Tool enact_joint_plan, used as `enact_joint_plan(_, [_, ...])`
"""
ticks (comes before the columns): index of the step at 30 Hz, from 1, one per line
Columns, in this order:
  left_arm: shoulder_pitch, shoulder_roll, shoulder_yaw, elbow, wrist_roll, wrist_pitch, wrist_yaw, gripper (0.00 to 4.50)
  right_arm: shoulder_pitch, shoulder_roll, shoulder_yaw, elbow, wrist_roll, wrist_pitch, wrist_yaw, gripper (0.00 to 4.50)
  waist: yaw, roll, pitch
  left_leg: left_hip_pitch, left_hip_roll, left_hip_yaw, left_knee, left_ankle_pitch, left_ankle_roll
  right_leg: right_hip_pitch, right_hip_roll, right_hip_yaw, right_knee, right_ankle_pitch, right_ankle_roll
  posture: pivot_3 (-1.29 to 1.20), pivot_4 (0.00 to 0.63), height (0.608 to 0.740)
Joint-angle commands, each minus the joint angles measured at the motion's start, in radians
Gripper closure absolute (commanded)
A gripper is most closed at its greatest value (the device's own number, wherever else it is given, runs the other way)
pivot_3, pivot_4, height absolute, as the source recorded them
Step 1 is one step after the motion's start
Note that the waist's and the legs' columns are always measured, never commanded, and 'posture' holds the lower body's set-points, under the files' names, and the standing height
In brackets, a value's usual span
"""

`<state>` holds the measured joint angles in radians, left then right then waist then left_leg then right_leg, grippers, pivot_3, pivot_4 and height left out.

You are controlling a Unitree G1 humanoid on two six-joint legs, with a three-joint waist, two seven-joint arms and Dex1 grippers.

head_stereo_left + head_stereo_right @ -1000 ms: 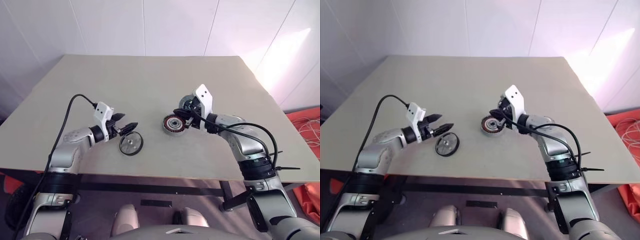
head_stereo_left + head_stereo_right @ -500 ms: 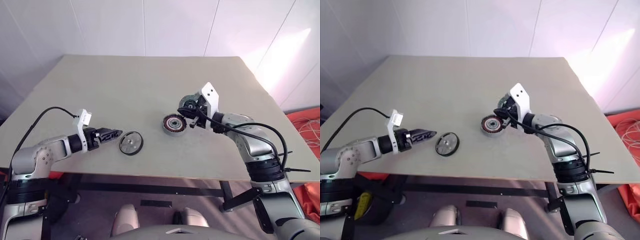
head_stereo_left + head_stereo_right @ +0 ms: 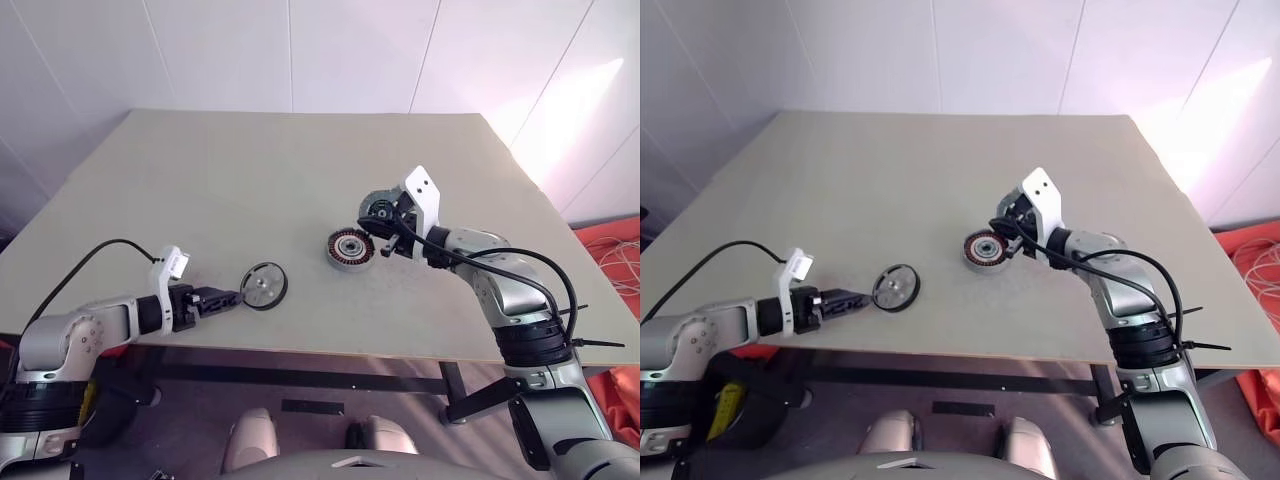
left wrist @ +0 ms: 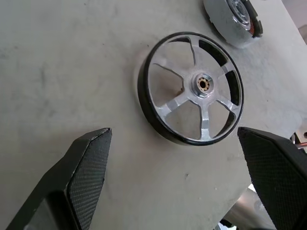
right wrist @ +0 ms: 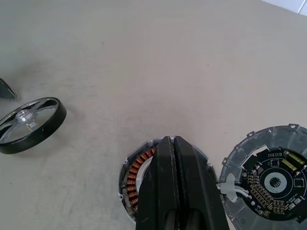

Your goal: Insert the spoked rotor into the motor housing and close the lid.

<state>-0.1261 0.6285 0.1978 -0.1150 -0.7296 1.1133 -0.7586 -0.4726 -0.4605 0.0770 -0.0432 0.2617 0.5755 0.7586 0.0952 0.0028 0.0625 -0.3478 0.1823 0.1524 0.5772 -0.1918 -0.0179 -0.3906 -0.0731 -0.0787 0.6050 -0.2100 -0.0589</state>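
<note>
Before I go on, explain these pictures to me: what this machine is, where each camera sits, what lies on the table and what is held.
This is a humanoid robot with two arms, each ending in two black fingers. Two pictures come from cameras in its head, looking down over a beige table. The other two come from cameras on its wrists, looking along the fingers.

On the table lie three motor parts: the spoked rotor, a black-rimmed wheel; the motor housing, a metal cup with coppery windings; and a round part with a circuit board beside it.

The left gripper is open, near the rotor, holding nothing. The right gripper is shut, above the housing, with nothing seen between its fingers.
</note>
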Motion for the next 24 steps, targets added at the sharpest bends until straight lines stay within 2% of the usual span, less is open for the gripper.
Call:
enact_joint_plan(1, [-0.005, -0.019, -0.002, -0.042, -0.027, 0.018, 0.020, 0.00, -0.020, -0.008, -0.032, -0.040, 0.022, -0.002, -0.006, 4.48, 0.000, 0.000, 0.000, 0.000, 0.000, 0.000, 0.000, 0.000, 0.000, 0.000, 0.000, 0.000, 0.000, 0.000, 0.000, 0.00, 0.000, 0.740])
enact_joint_plan(13, [-0.022, -0.064, -0.012, -0.020, -0.031, 0.032, 0.060, 0.00, -0.028, -0.005, -0.033, -0.016, 0.021, -0.015, -0.024, 4.48, 0.001, 0.000, 0.000, 0.003, 0.000, 0.000, 0.000, 0.000, 0.000, 0.003, 0.000, 0.000, 0.000, 0.000, 0.000, 0.00, 0.000, 0.740])
enact_joint_plan(24, [-0.070, -0.202, 0.081, 0.013, -0.119, 0.082, 0.148, 0.00, -0.027, -0.005, -0.031, -0.015, 0.020, -0.014, -0.024, 4.48, 0.001, 0.000, 0.000, 0.002, -0.001, -0.001, 0.000, 0.000, 0.000, 0.003, 0.000, 0.000, 0.000, 0.000, 0.000, 0.00, 0.000, 0.740])
